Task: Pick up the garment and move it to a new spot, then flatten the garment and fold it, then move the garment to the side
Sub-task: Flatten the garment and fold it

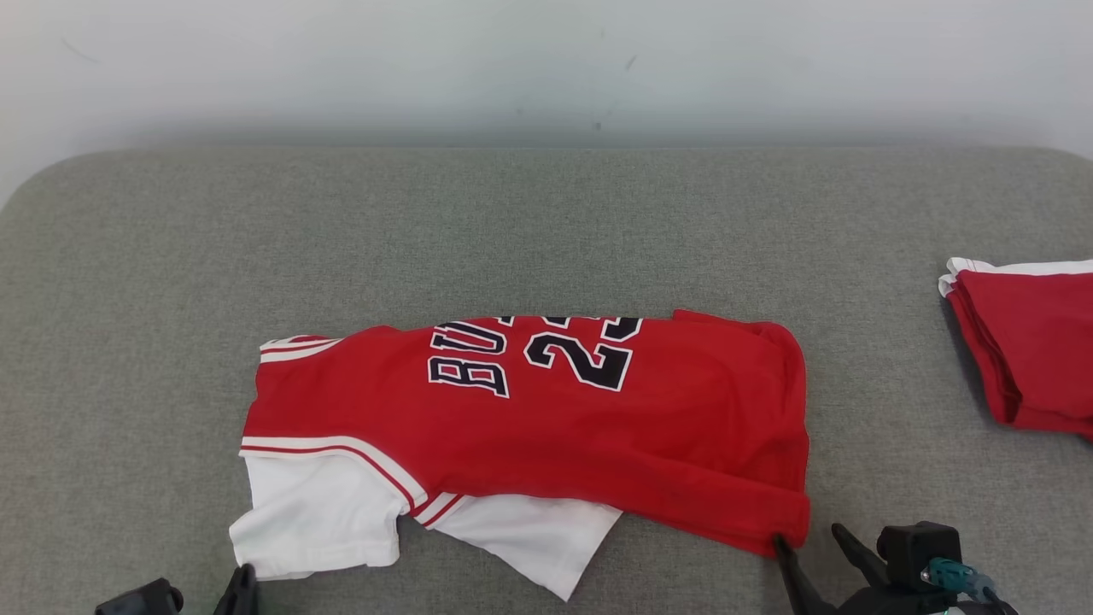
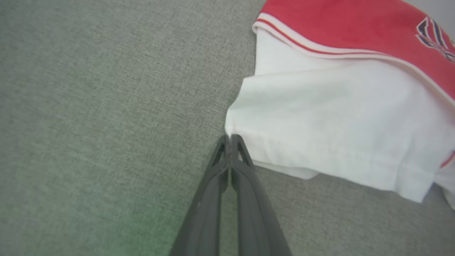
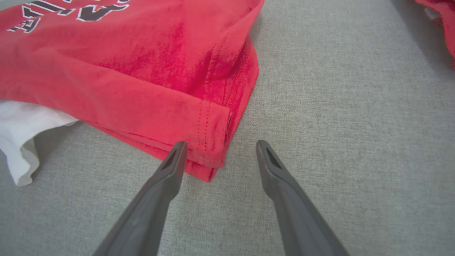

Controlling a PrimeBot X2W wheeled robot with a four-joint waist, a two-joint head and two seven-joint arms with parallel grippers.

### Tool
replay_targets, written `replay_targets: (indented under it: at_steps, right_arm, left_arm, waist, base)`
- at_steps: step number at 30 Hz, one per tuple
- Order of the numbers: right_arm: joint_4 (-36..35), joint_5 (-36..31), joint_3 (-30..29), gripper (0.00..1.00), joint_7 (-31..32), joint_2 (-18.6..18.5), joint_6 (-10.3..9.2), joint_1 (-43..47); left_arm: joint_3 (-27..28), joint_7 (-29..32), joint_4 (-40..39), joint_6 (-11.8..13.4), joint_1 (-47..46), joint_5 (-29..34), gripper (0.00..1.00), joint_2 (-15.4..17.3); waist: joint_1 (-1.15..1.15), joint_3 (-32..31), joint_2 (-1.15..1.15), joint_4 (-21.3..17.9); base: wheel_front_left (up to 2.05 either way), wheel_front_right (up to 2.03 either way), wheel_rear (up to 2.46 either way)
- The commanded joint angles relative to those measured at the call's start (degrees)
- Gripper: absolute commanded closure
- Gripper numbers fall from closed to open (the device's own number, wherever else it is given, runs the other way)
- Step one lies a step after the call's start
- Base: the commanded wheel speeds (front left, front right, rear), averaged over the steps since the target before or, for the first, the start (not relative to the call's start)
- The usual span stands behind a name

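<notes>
The garment [image 1: 546, 418], a red jersey with white sleeves and black, white-edged lettering, lies across the middle of the grey desk [image 1: 546, 222], towards its near edge. It is doubled over along its length, so the letters and the number are cut off at the far fold. A white sleeve [image 1: 316, 512] sticks out from under the red at the near left, and another piece of white cloth shows beside it.

The left pincer [image 2: 229, 138] is pressed together, its tips right at the near corner of that white sleeve's hem (whether a bit of the hem is caught between them, I cannot tell). In the head view it sits at the bottom edge, just below the sleeve.

The right pincer [image 3: 220, 145] stands spread at the garment's near right corner. One finger [image 3: 170, 167] lies over the stitched red hem there, and the other [image 3: 273, 170] is over bare desk just beside the cloth.

Well apart, at the desk's right edge, lies a folded red and white pile [image 1: 1033, 342]
</notes>
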Motion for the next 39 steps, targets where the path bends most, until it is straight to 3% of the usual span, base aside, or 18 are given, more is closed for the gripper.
replay_targets:
  at_steps: [1, 5, 6, 8, 11, 13, 17, 23, 29, 35, 39]
  right_arm:
    - [0.2, -0.5, 0.0, 0.0, 0.8, 0.0, -0.14, -0.2]
    - [0.5, -0.8, -0.5, 0.0, 2.7, 0.4, -0.14, 0.0]
    - [0.2, -0.8, -0.6, 0.08, 2.6, 0.5, -0.14, 0.0]
    - [0.1, -1.0, -0.5, 0.44, 2.8, 0.5, -0.14, -0.2]
    - [0.2, -1.3, 0.1, 0.5, 2.7, 0.2, -0.14, -0.6]
    - [0.6, -1.3, 0.7, 0.61, 2.8, 0.0, -0.14, -1.2]
    - [1.0, -1.4, 1.3, 1.0, 2.9, 0.0, -0.14, -1.5]
    - [1.1, -0.8, 1.4, 1.0, 2.6, -0.2, -0.14, -1.5]
    - [-3.3, 7.1, -0.3, 1.0, -1.5, 0.3, -0.14, -3.6]
    - [-9.0, 14.1, 1.1, 1.0, -0.8, -3.6, -0.14, -10.3]
    - [-12.4, 18.4, 4.5, 1.0, 1.9, -7.4, -0.14, -20.4]
  left_arm:
    - [-0.4, -0.2, 0.3, -0.1, -0.4, -0.4, 1.0, -0.5]
    - [-0.4, -0.4, 0.4, -0.3, -0.6, -0.6, 1.0, -0.7]
    - [-0.3, -0.5, 0.4, -0.4, -0.6, -0.7, 1.0, -0.7]
    - [-0.2, -0.8, 0.5, -0.3, -0.6, -0.8, 1.0, -0.8]
    - [-0.1, -1.0, 0.5, -0.4, -0.8, -0.8, 1.0, -0.8]
    - [-0.1, -1.1, 0.6, -0.5, -0.8, -0.9, 1.0, -0.8]
    - [-0.2, -1.4, 0.9, -0.6, -0.7, -1.0, 1.0, -0.8]
    - [0.9, -3.0, 0.6, -1.7, -0.5, -1.8, 1.0, -1.5]
    - [9.6, -7.6, -8.2, -5.7, 0.1, -5.9, 1.0, -3.2]
    - [15.6, -7.8, -19.8, -6.5, -2.3, -7.6, 1.0, -3.6]
    - [17.4, -4.1, -25.9, -6.2, -9.2, -10.2, 1.0, -1.9]
  waist:
    - [0.0, 0.0, 0.0, 0.1]
    - [0.0, 0.1, 0.0, 0.3]
    - [0.0, 0.1, 0.0, 0.3]
    - [0.0, 0.2, 0.0, 0.2]
    - [0.0, 0.2, 0.0, 0.2]
    - [0.0, 0.1, 0.0, 0.1]
    - [0.0, -0.1, 0.0, 0.1]
    - [0.0, -0.6, 0.0, 0.1]
    - [0.0, -0.4, 0.0, -0.3]
    - [0.0, 2.5, 0.0, -1.5]
    - [0.0, 7.7, 0.0, -3.0]
  base:
    - [0.0, 0.0, 0.0]
    - [0.0, 0.0, 0.0]
    - [0.0, 0.0, 0.0]
    - [0.0, 0.0, 0.0]
    - [0.0, 0.0, 0.0]
    - [0.0, 0.0, 0.0]
    - [0.0, 0.0, 0.0]
    - [0.0, 0.0, 0.0]
    - [0.0, 0.0, 0.0]
    - [0.0, 0.0, 0.0]
    - [0.0, 0.0, 0.0]
